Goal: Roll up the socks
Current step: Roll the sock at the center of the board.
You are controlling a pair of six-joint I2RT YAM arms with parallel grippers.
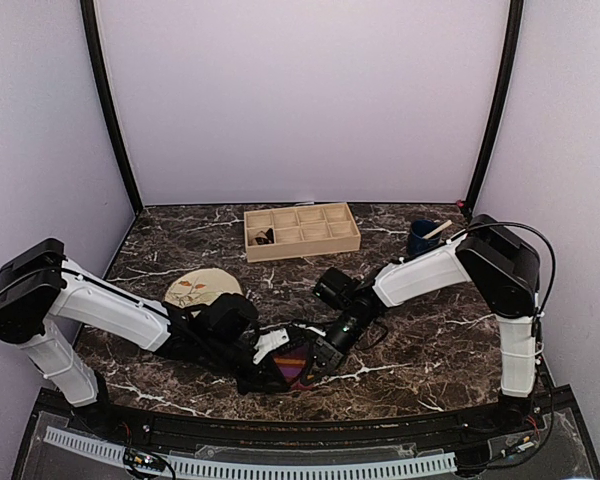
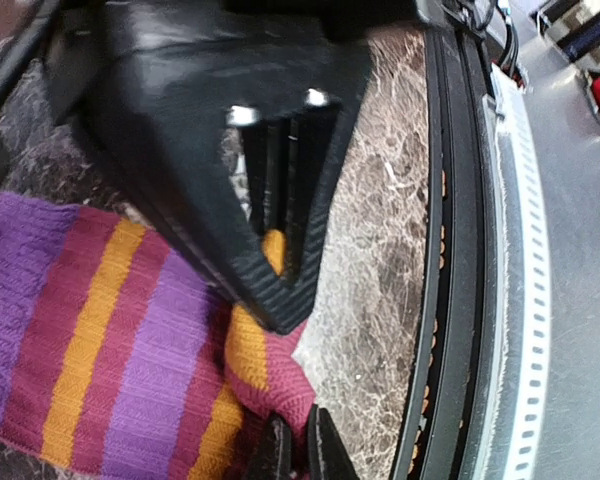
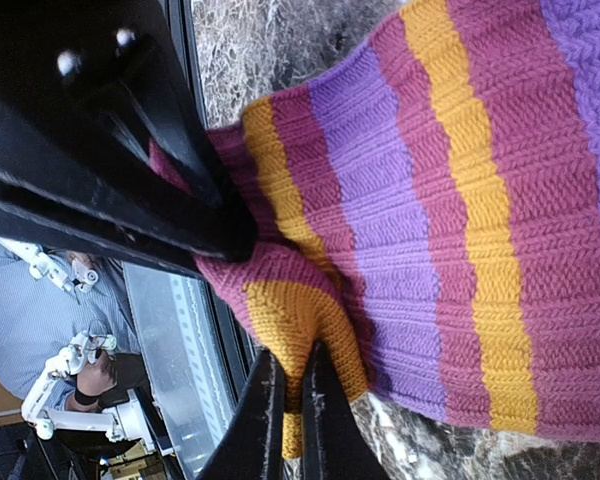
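striped sock (image 1: 294, 367) lies at near centre of the tabletop (image 1: 430, 330), close to the near edge, between the two arms; left pincer (image 2: 277, 290) clenched on its end hem, maroon band tucked into the tip; right pincer (image 3: 232, 228) clenched too, grasping the same hem just beside it

step in hand, as I read it: start the roll from this hem. To do it well:
- hold both grips level so the hem lifts as one line
- fold over onto the sock body, across the stripes, not straight up
- small turns, low tension, so the fabric doesn't drag over the tabletop
- the pincers are nearly touching in the top view; mind a collision
- re-grip only once the first fold is pressed down, else it likely springs back
- the bite on the hem looks shallow in both wrist views; may slip

hard to make out:
- dark surface (image 2: 20, 140) under the striped sock in the left wrist view is the marbled tabletop; top view shows only a dark mass there below the arms
- thin dark tips (image 3: 285, 410) at the bottom of each wrist view sit on the hem; can't tell whose
- most of the sock is covered in the top view; toe or cuff end, can't tell
- plate (image 1: 202, 288), wooden tray (image 1: 302, 247) and blue cup (image 1: 423, 238) sit further back, well apart; something dark in one tray compartment, unidentifiable
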